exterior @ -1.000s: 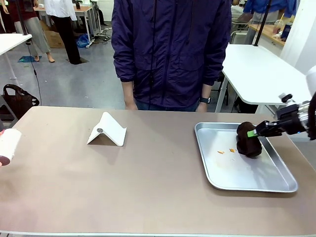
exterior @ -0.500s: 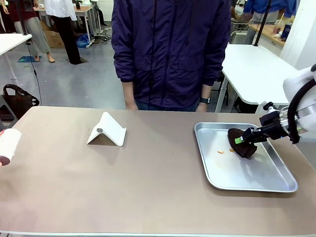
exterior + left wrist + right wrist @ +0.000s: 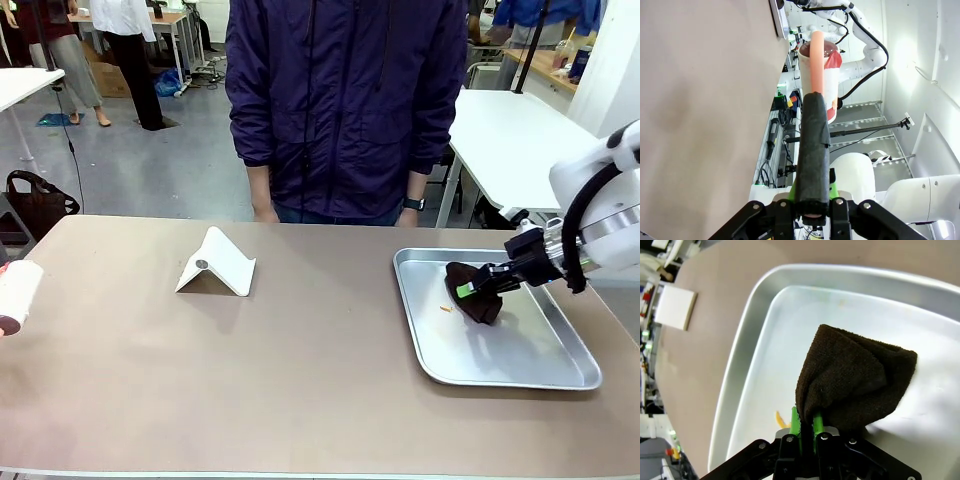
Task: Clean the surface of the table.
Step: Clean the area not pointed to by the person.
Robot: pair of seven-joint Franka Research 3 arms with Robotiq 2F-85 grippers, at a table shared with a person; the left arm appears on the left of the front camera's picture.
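Cloth (image 3: 484,305), dark brown terry, sits clamped in right gripper (image 3: 466,290) inside shiny metal tray (image 3: 510,381) on taupe table (image 3: 250,380) — left gripper (image 3: 812,207) pinches black foam-wrapped handle (image 3: 812,150).

The cloth (image 3: 480,308) in the right jaws has slid leftward across the tray (image 3: 560,375), from near its right wall to left of its middle. It stood as an upright lump a second ago; now it lies lower and stretched out, leaning left. Two orange crumbs showed on the tray floor before; now one crumb (image 3: 445,308) shows, just beside the cloth's left edge. The right arm (image 3: 600,190) has swung further in from the right, with more of its white link in view.
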